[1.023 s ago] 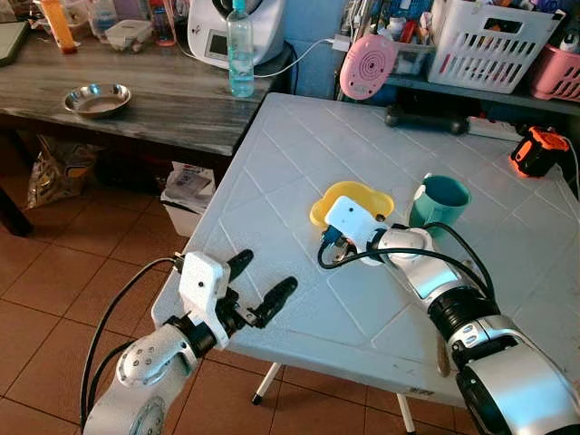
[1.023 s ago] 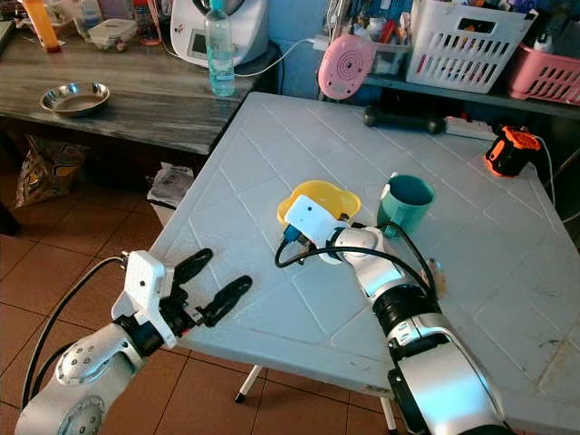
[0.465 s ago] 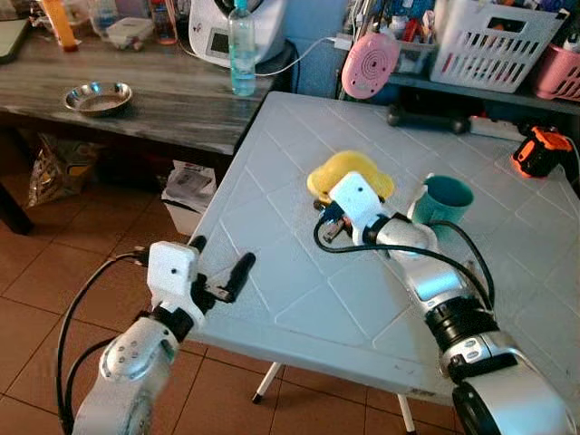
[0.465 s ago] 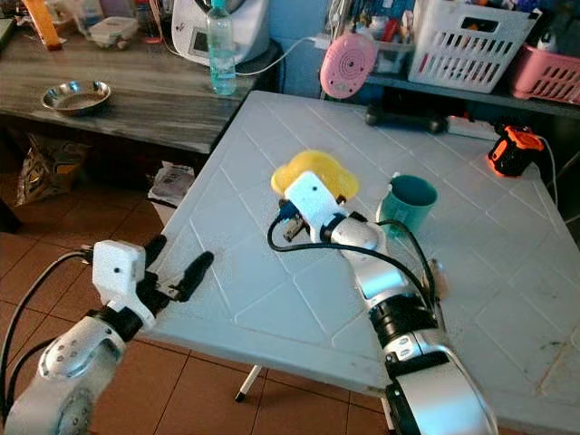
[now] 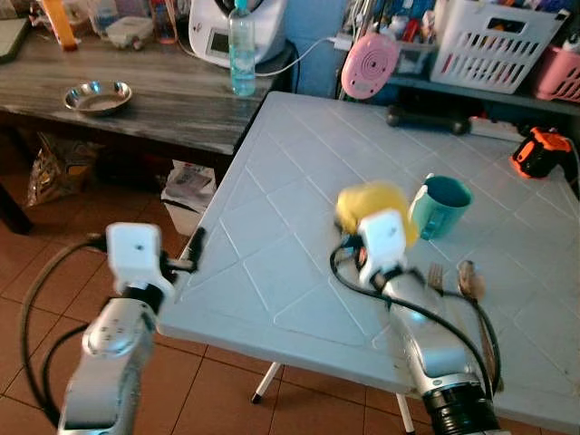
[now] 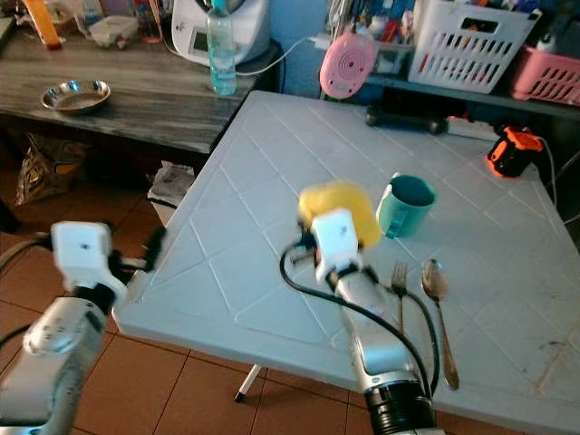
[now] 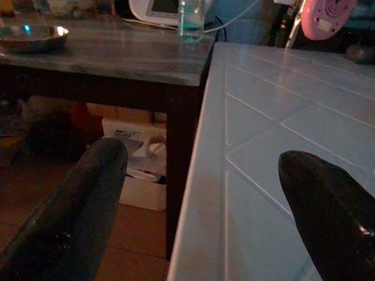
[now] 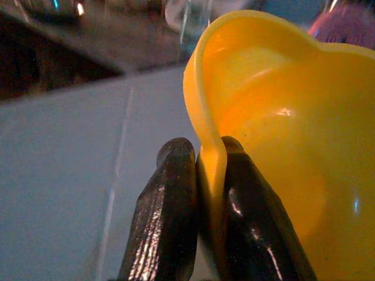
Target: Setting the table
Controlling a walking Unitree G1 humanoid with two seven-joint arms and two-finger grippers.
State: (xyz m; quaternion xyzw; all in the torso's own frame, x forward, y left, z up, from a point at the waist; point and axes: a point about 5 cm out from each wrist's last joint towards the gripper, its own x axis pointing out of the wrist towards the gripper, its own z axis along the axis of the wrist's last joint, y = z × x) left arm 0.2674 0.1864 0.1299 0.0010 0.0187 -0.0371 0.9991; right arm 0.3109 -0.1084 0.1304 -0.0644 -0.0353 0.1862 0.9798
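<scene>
Right wrist view: bowl rim pinched between closed fingers

Right gripper (image 8: 202,175) holds the yellow bowl (image 5: 376,207) over the white table (image 5: 290,181), beside the cup (image 5: 439,205); fork (image 5: 433,276) and spoon (image 5: 468,276) laid; bowl unplaced; left gripper (image 7: 205,187) spread wide, empty, at the table's edge.

The right gripper (image 8: 202,175) has drawn the yellow bowl (image 5: 376,210) toward the teal cup (image 5: 441,205).

Blurred yellow bowl (image 5: 376,210) beside teal mug (image 5: 440,205)
</scene>
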